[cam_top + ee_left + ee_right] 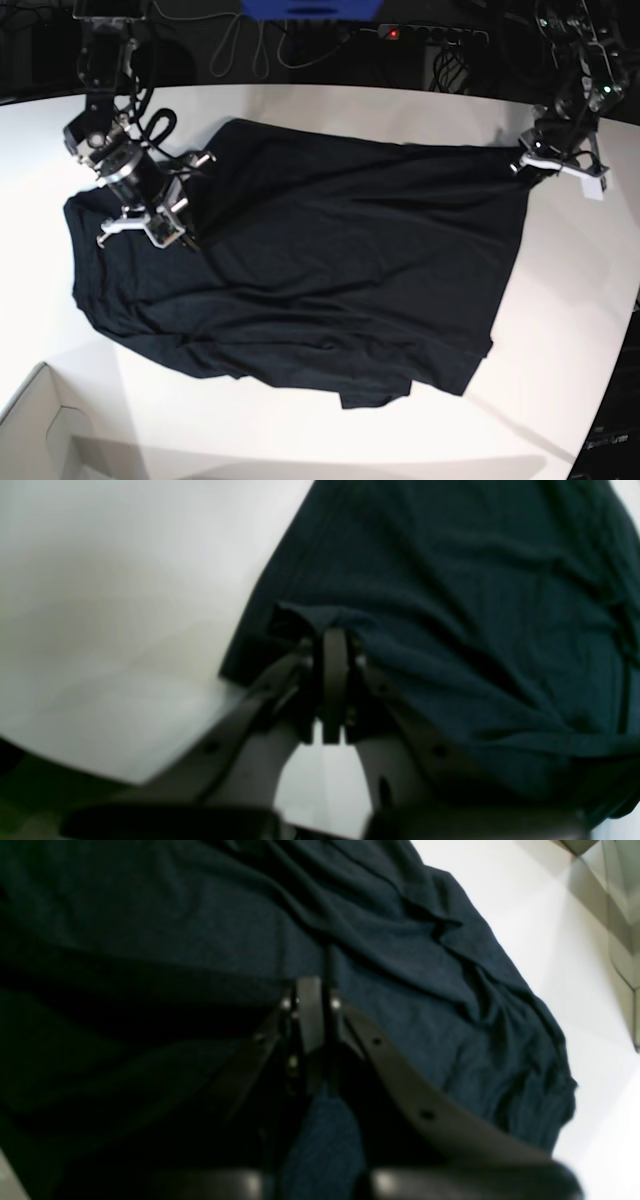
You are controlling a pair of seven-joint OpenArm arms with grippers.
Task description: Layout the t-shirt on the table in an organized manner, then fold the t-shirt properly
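Base view shows the t-shirt (310, 270) spread dark and wrinkled across the white desk (560, 330), its body lying mostly flat, with a folded-under flap along the near hem and a bunched sleeve at the view's left. The left gripper (527, 158), at the view's right, is clamped on a corner of the shirt and lifts that corner into a small taut peak at the far edge. The right gripper (185, 215), at the view's left, pinches the fabric near the shoulder area, where the cloth gathers into ridges.

Only this view gives the whole outline of the shirt and both arms at once. It also shows a pale cardboard box (40, 430) at the near left corner and cables (250, 45) against the dark background beyond the desk's curved far edge.

Left wrist view adds the close detail: the left gripper (334, 630) is closed on a small tuck of the shirt's edge (450, 605), with bare desk (115, 605) to the side of it.

Right wrist view shows the right gripper (314, 985) closed with a ridge of fabric (400, 990) rising from its tips, the shirt filling nearly the whole picture and the desk (575, 965) showing only at the right and in a sliver at the lower left. In both wrist pictures the near gripper parts are blurred.
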